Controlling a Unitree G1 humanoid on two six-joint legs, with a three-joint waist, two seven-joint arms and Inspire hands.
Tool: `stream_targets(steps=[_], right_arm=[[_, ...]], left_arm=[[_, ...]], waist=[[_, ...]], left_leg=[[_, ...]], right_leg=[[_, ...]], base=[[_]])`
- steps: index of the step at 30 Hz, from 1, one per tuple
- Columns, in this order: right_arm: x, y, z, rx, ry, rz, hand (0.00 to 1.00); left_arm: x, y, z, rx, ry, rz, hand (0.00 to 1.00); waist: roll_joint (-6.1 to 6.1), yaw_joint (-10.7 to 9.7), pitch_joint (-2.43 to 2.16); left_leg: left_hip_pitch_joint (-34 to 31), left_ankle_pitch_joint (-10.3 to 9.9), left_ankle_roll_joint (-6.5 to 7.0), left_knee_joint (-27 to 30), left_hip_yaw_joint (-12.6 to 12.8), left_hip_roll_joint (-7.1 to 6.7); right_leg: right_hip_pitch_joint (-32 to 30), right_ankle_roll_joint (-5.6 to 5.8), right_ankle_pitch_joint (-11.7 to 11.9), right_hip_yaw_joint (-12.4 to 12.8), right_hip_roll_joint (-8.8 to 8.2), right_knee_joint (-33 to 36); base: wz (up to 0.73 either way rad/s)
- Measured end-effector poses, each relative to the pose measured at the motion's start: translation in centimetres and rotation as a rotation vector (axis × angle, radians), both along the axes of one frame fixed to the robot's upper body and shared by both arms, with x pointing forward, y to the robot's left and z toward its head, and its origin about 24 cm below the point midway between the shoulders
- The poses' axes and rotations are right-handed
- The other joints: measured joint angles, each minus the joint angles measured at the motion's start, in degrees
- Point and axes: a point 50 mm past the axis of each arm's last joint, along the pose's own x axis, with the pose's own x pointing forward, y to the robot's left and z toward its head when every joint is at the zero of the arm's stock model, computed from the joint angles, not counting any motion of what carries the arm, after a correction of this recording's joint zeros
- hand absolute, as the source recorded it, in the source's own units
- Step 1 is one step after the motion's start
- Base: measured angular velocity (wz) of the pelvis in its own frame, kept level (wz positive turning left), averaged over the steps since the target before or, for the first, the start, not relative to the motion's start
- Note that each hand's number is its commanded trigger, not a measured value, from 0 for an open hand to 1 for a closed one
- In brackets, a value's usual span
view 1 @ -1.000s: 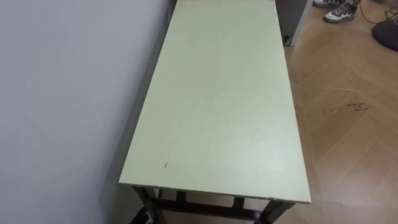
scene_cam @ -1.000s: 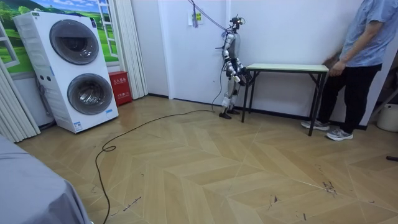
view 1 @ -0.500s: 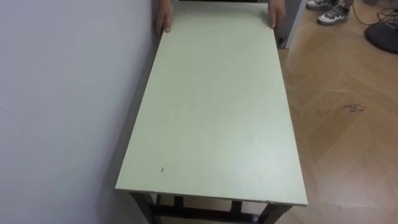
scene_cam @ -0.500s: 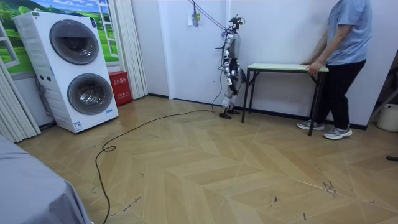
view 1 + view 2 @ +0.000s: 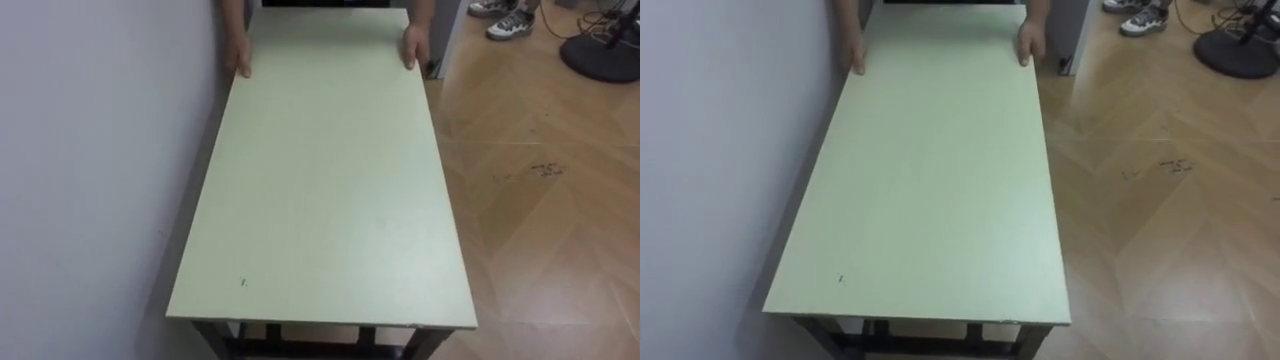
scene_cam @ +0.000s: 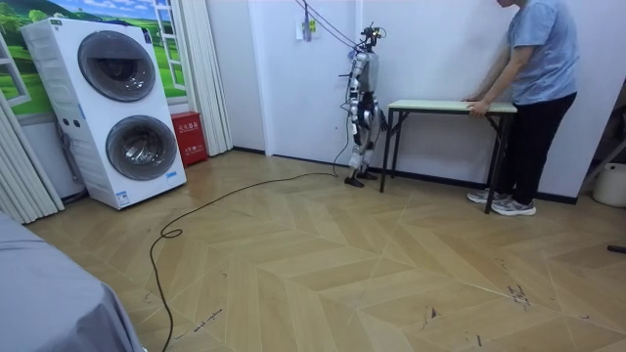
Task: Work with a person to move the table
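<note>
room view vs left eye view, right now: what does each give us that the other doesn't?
Room view: the washers, red box, most of the person leaning over the far end of the table, robot standing at the other end. Left eye view: the full tabletop, a dark speck by its near edge, the person's hands on both far corners. Both: table along the wall, person holding its far end, wood floor.

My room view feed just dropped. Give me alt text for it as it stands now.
A person leans over the table at its end on the room view's right, hands on its top, while the robot stands upright at the opposite end. The table stands along a white wall; two stacked washing machines stand at the room view's left.
</note>
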Motion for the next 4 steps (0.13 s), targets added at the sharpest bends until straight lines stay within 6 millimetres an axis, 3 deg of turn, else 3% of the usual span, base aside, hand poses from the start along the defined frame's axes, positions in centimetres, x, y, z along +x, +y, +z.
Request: stream_targets(steps=[4], right_arm=[[0.0,-0.03,0.0,-0.005,0.004,0.001,0.0]], left_arm=[[0.3,-0.03,-0.07,0.012,0.016,-0.027,0.0]], waist=[[0.36,0.4,-0.19]], left_leg=[[0.1,-0.1,-0.16,-0.1,0.2,0.15]], right_leg=[[-0.1,-0.07,0.0,0.4,0.09,0.0]], base=[[-0.05]])
